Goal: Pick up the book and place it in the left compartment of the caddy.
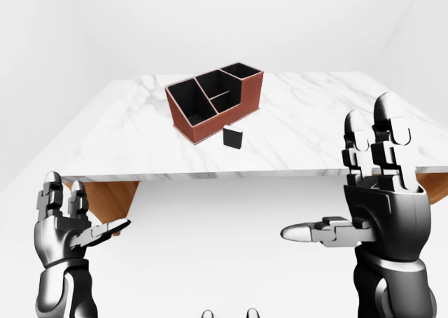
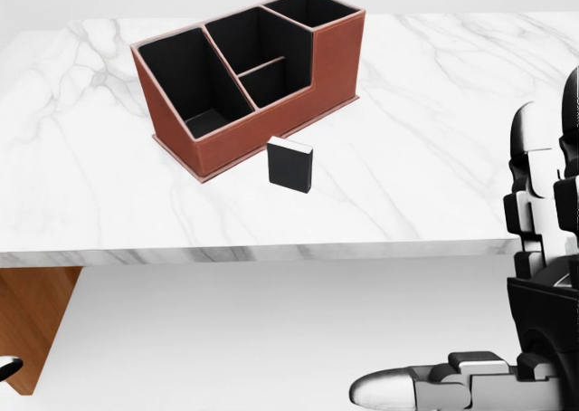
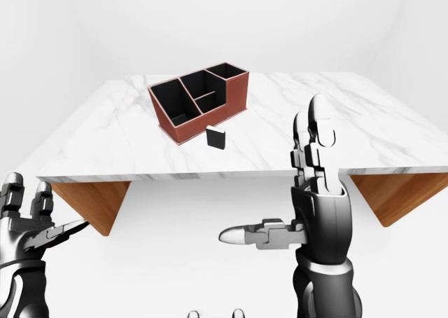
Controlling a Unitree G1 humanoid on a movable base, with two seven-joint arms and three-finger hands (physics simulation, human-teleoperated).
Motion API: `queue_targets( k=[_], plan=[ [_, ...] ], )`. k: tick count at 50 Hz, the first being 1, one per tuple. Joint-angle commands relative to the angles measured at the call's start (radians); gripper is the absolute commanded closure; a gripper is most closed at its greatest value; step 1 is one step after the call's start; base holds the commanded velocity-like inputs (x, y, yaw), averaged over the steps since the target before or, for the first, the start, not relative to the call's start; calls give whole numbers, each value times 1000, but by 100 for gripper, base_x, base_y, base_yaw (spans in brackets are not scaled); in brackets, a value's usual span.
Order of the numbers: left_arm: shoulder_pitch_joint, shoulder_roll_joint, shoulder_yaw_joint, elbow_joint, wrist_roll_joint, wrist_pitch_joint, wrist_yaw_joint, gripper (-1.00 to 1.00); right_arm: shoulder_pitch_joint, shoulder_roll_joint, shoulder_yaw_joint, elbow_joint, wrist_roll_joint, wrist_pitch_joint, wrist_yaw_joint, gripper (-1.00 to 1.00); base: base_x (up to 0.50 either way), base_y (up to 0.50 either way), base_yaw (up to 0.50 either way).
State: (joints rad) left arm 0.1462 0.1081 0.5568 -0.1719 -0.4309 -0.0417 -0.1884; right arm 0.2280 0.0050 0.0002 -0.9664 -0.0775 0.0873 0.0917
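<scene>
Reach the splayed, empty right hand (image 1: 381, 192) up-frame to the book (image 2: 290, 164), probably upright, just beside caddy (image 2: 237, 130); left hand (image 1: 64, 220) open too.

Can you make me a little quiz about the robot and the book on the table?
1. True or false: the book is already inside the caddy.
2. Which hand is raised higher in the left-eye view? A) left hand B) right hand
3. Fill in: the book stands on the white marble ____.

Key:
1. False. It stands upright just outside the caddy's long wall.
2. B. Both hands are open and hold nothing.
3. Table.
</scene>
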Motion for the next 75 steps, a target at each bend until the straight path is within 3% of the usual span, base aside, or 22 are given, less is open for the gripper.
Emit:
queue_targets(
  k=[1, 8, 57, 75],
  plan=[
    [-5, 1, 4, 3, 3, 5, -2, -100, -10, 2, -7, 8, 22, 0, -13, -100, 0, 50, 0],
    [1, -1, 7, -11, 6, 10, 3, -100, -2, -1, 1, 6, 35, 0, -4, -100, 33, 40, 0],
    [5, -2, -7, 45, 22, -34, -16, -100, 41, -8, 17, 25, 60, 0, 25, -100, 50, 13, 0],
    [4, -3, -6, 11, 24, -10, -6, -100, 33, -10, 18, 18, 70, 0, 28, -100, 50, 8, 0]
  ],
)
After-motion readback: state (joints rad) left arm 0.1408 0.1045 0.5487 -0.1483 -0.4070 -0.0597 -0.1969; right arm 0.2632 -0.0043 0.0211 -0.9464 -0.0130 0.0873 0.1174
